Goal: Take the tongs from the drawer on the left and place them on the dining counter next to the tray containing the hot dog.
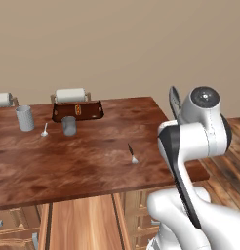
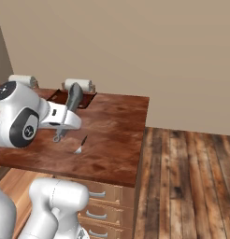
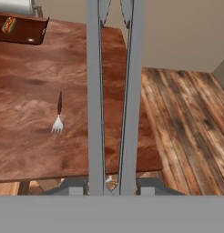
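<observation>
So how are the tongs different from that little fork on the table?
The tongs are held up in the gripper, off the dining counter; the fork lies flat on it. The tongs are all grey with two long arms; the fork has one dark handle and a pale pronged head. The tongs look much longer than the fork. Both are slim utensils.

Grey tongs held above dining counter.

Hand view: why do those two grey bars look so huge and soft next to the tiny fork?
In the hand view the tongs sit right at the lens, so they loom large and blurry; the fork lies farther off on the counter. In the left base view the tongs look slim.
</observation>
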### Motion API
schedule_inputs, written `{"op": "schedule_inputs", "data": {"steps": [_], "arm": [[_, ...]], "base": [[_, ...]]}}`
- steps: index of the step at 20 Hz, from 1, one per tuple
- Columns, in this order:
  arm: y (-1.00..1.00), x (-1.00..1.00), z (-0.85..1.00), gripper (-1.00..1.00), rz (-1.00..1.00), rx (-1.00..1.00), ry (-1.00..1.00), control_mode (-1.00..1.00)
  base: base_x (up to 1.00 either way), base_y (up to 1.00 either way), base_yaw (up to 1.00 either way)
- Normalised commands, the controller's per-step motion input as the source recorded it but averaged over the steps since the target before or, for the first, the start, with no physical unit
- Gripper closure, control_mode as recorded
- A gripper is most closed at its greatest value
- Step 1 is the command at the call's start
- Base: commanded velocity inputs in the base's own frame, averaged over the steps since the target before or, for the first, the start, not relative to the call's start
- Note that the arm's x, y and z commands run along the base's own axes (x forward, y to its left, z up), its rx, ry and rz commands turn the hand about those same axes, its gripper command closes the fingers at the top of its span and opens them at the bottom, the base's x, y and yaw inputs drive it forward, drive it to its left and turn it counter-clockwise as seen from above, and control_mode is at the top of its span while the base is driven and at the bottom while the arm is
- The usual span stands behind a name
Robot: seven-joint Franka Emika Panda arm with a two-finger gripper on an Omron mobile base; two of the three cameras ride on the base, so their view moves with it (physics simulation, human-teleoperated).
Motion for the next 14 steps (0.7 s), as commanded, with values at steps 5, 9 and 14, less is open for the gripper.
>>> {"op": "schedule_inputs", "data": {"steps": [5, 9, 14], "arm": [[-0.04, 0.00, 0.00, 1.00, 0.00, 0.00, 0.00, -1.00], [0.00, 0.00, 0.00, 1.00, 0.00, 0.00, 0.00, 1.00], [0.00, 0.00, 0.00, 1.00, 0.00, 0.00, 0.00, 1.00]], "base": [[0.00, 0.00, 0.00], [0.00, -0.03, 0.00], [-0.28, -0.13, 0.00]]}}
